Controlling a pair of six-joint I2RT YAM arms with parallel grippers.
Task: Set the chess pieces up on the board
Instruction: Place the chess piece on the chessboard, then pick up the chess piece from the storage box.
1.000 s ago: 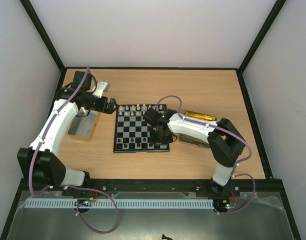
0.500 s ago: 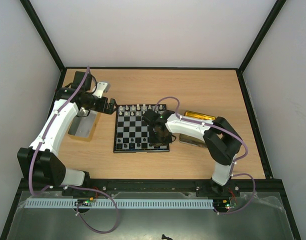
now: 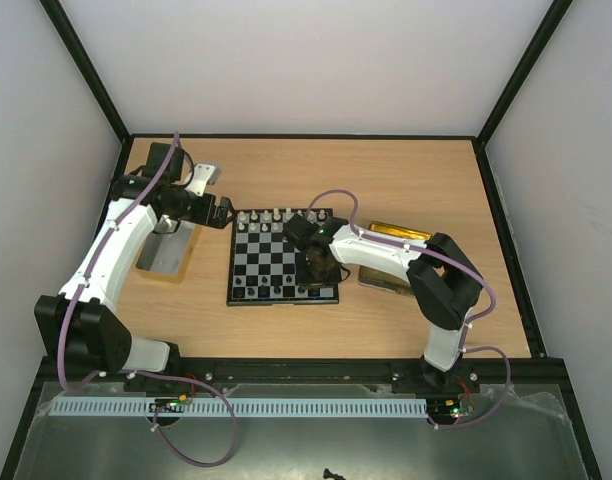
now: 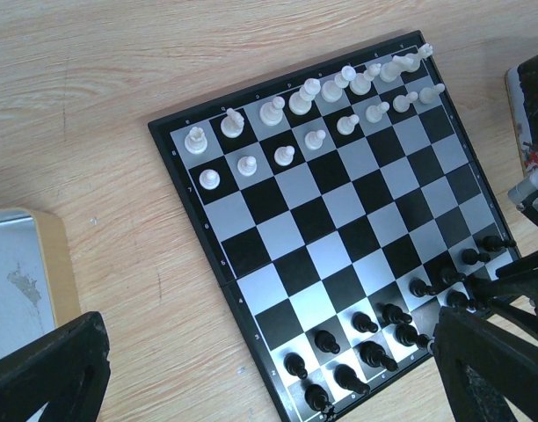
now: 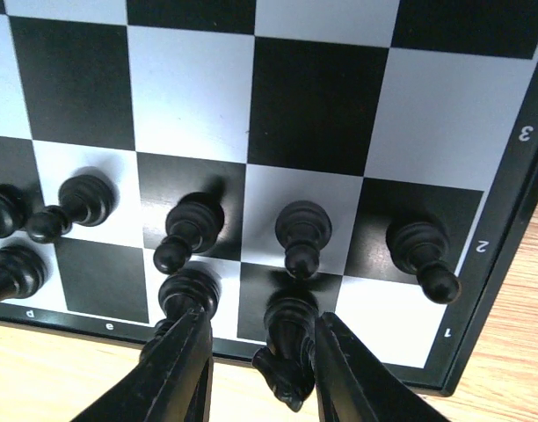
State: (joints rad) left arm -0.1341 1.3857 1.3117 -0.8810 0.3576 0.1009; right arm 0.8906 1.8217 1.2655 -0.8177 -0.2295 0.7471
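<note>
The board [image 3: 276,262] lies mid-table, white chess pieces [image 3: 276,218] along its far rows and black ones [image 3: 274,291] along its near rows. My right gripper [image 3: 317,277] hangs over the board's near right corner. In the right wrist view its fingers [image 5: 185,360] straddle a black knight [image 5: 291,347] that stands on a back-row square; the gripper [image 5: 260,323] is open, with a gap on the left side. My left gripper [image 3: 224,212] hovers wide open by the board's far left corner. The left wrist view shows the board [image 4: 339,211] between its spread fingers [image 4: 49,369].
A silver-grey tray [image 3: 166,255] sits left of the board under the left arm. A gold tray [image 3: 398,232] lies right of the board, partly under the right arm. Black-framed white walls enclose the table.
The right gripper's jaws have spread apart around the black knight, and the right wrist has shifted slightly left. The left arm has not moved.
</note>
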